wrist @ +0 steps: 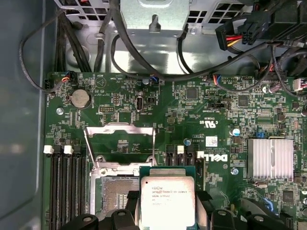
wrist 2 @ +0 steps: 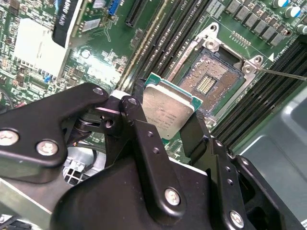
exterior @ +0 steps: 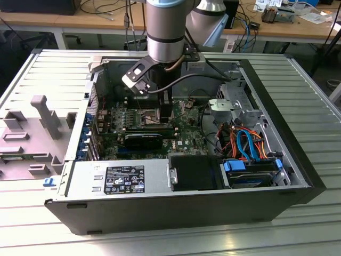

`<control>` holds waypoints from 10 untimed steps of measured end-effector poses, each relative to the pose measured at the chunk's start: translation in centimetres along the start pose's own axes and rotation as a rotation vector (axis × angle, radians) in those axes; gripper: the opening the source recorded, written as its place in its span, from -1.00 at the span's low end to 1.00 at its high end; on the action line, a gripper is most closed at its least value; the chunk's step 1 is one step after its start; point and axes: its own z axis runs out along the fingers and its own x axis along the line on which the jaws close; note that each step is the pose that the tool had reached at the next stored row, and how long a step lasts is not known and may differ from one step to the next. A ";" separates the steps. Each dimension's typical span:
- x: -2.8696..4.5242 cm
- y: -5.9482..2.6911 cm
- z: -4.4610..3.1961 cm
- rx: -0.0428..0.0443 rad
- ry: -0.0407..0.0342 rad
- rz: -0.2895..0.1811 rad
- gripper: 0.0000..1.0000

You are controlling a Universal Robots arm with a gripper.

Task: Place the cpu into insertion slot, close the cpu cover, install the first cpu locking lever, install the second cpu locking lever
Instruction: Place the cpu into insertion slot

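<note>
Slatted metal table, workbenches behind; open computer case lying flat on it, arm reaching down inside. Gripper at about eleven o'clock from the case's centre in the exterior view. Both wrist views: fingers clamped on two opposite edges of the cpu, which hangs over the green board, overlapping one side of the insertion slot, not seated. The cpu cover stands swung open beyond the slot. Thin rod at a socket corner, likely a locking lever, free. Step in hand, by my reading: the first, placing the chip. Seating it calls for squaring its edges to the socket rim and a level, gentle descent onto bare contacts. Hard to tell: chip's height above the contacts; part of the slot lies under chip and fingers; corner marking too small.
</note>
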 end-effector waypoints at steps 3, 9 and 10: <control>0.29 -0.04 0.09 -0.0001 0.0001 -0.002 0.09; 0.80 -0.20 0.32 -0.0001 0.0001 -0.003 0.09; 0.94 -0.22 0.35 -0.0002 0.0001 -0.003 0.09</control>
